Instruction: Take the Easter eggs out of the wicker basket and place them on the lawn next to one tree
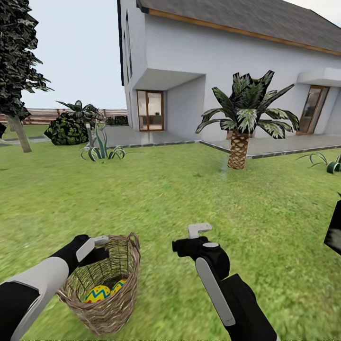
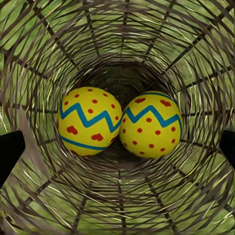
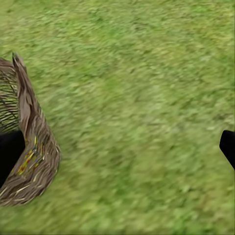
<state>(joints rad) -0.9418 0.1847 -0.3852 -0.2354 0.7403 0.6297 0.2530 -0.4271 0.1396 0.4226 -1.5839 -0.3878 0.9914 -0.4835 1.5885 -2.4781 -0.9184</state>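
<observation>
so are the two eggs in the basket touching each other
Touching. In the left wrist view the two Easter eggs lie side by side at the bottom of the wicker basket, their outlines meeting with no gap visible between them.

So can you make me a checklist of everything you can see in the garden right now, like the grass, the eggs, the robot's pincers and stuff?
Surface: the lawn, mottled green grass, runs up to a paved patio.
Job's things: the wicker basket stands on the grass, tilted; two Easter eggs lie side by side at its bottom. A third egg: cannot tell. The tree with the pale leaning trunk stands far off at the lawn's edge.
Clutter: nothing seen.
Pincers: left pincer at the basket's rim, pointing in, fingers apart, holding nothing; right pincer above bare grass beside the basket, open.
Cables: nothing seen.
Surroundings: white house, palm, bushes, spiky plants, fence.
</observation>
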